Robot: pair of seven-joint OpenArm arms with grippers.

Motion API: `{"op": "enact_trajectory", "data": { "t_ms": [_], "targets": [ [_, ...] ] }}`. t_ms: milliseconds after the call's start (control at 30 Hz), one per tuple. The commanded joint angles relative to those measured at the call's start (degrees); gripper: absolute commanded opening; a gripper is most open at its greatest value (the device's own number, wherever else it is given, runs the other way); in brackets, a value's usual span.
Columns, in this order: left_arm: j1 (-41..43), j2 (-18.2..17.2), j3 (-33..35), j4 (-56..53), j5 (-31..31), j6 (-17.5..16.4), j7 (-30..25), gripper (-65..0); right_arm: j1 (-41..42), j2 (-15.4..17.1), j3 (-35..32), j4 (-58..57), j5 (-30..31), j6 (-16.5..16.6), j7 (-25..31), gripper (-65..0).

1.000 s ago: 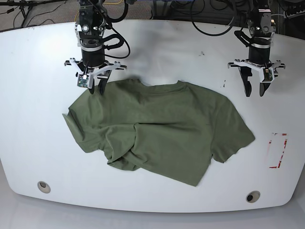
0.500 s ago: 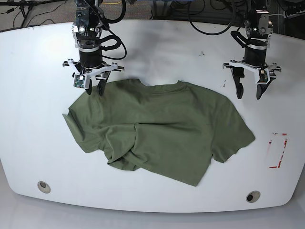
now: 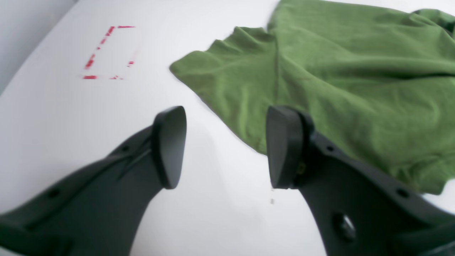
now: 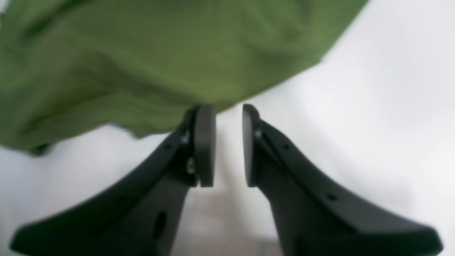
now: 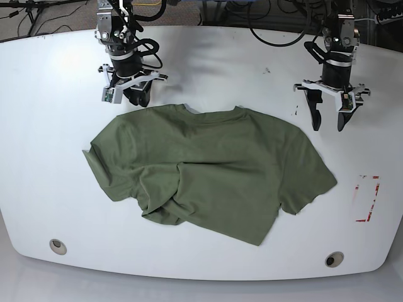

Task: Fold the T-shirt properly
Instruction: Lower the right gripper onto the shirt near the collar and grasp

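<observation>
T-shirt [image 5: 208, 170]: soft olive cloth, matt, pretty wrinkly, ribbed at the neck
table [image 5: 50, 145]: smooth white top, slight sheen, a few dark scuffs
left gripper [image 3: 224, 145]: matt black plastic, smooth pads
right gripper [image 4: 229, 144]: same matt black plastic
red marks [image 5: 367, 198] right of the T-shirt: flat, patchy

No readable text, label or number shows on anything

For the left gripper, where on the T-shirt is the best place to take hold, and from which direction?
Probably the sleeve hem of the T-shirt nearest the left gripper, approached from above and from the bare-table side. That sleeve lies flat with its edge free, pointing toward the red dashed marking, so one finger could likely slip under the hem. The gripper is open and holds nothing.
</observation>
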Motion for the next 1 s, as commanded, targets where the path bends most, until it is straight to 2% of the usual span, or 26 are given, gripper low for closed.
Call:
{"op": "enact_trajectory", "data": {
  "t_ms": [0, 133, 200, 267, 533, 733, 867, 967],
  "targets": [
    [0.2, -0.4, -0.3, 1.2, 0.2, 0.0, -1.7, -29.9, -0.6, 0.8, -0.6, 0.0, 1.4, 1.1, 0.2, -47.5],
    [0.6, -0.7, -0.3, 1.3, 0.4, 0.1, -1.6, -29.5, -1.8, 1.5, -2.8, -0.4, 2.0, 0.4, 0.3, -41.4],
    [0.8, -0.8, -0.3, 1.7, 0.5, 0.4, -2.6, -29.8, -3.0, 3.1, -7.9, 0.9, -0.4, -1.2, 1.6, -34.7],
    [0.9, -0.9, -0.2, 1.6, 0.5, 0.4, -2.8, -29.8, -3.1, 3.3, -9.2, 1.2, -1.4, -1.6, 1.6, -33.5],
    [1.0, -0.8, -0.2, 1.6, 0.5, 0.6, -3.0, -29.8, 0.3, 2.2, -11.6, 2.0, -2.4, -2.0, 2.2, -31.6],
    [1.1, -0.5, -0.4, 2.0, 0.3, 0.7, -2.8, -29.9, 7.6, 1.2, -13.4, 0.8, -2.9, -1.1, 1.8, -32.2],
    [1.0, -0.6, -0.5, 2.3, 0.1, 0.7, -2.7, -30.0, 12.4, 1.0, -13.9, -2.4, -2.9, 0.9, -0.1, -32.6],
    [1.2, -0.5, -0.3, 2.3, 0.5, 0.5, -2.9, -29.8, 20.9, 1.2, -15.1, -8.8, -2.3, 4.0, -5.0, -32.7]
  ]
}}
